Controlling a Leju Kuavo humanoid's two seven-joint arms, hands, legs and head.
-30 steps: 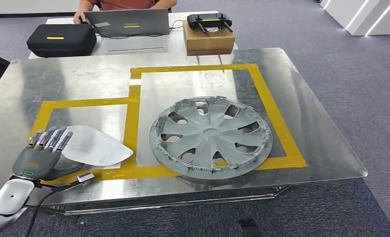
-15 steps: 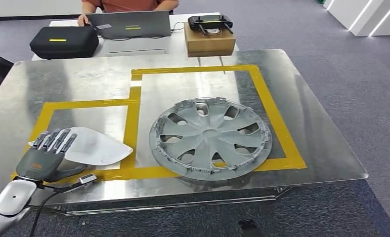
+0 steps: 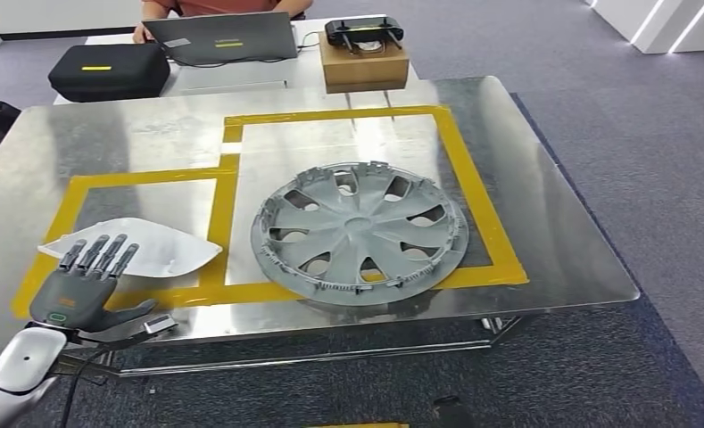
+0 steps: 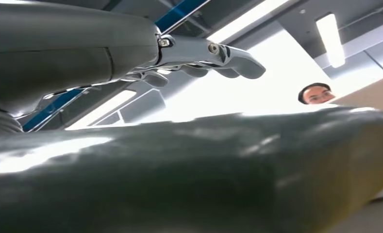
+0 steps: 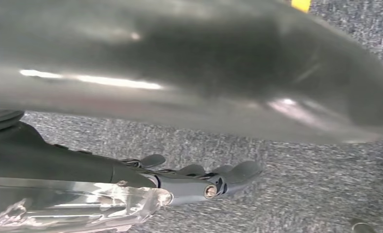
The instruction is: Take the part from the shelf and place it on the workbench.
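Lying flat in its taped bay on the worktop (image 3: pixel 544 223), the white part (image 3: pixel 152 247) looks delivered; the left hand (image 3: pixel 78 287) hovers beside it, fingers spread, empty; the right hand (image 5: pixel 199 182) hangs over carpet, loosely extended, holding nothing.

grey wheel cover (image 3: pixel 359 234), white part (image 3: pixel 143 247), yellow tape (image 3: pixel 220 201) on silver workbench (image 3: pixel 553 223), dark grey hand (image 3: pixel 78 290)

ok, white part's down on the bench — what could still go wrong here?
1. Left hand is open with its fingertips over the white part's near edge; pulling back could drag it off the taped box.
2. Hubcap overlaps the front tape; a bump to the bench could slide it further out.
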